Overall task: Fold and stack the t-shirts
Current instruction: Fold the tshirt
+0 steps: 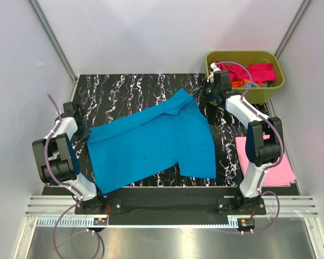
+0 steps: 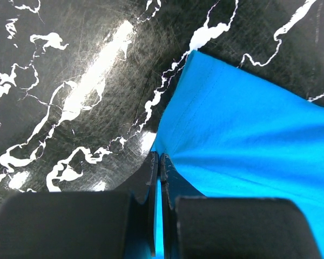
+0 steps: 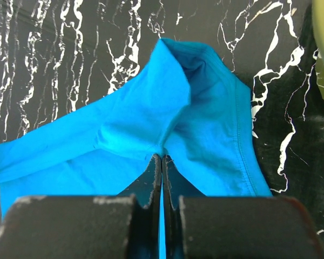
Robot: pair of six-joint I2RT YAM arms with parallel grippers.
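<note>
A bright cyan-blue t-shirt (image 1: 151, 143) lies spread across the black marbled table (image 1: 129, 89). My left gripper (image 1: 85, 135) is at the shirt's left edge, shut on the cloth; the left wrist view shows its tips (image 2: 160, 157) pinching the shirt's edge (image 2: 243, 140) near a corner. My right gripper (image 1: 204, 98) is at the shirt's far right end, shut on a bunched fold of the shirt (image 3: 167, 108), tips (image 3: 162, 157) closed on the cloth. A light pink folded shirt (image 1: 270, 162) lies at the table's right edge. Magenta (image 1: 259, 71) and orange (image 1: 238, 83) shirts lie in the tub.
The olive-green plastic tub (image 1: 275, 81) stands at the back right corner, just behind my right wrist. White walls with metal rails enclose the table on the left, right and back. Bare marbled table shows behind the shirt.
</note>
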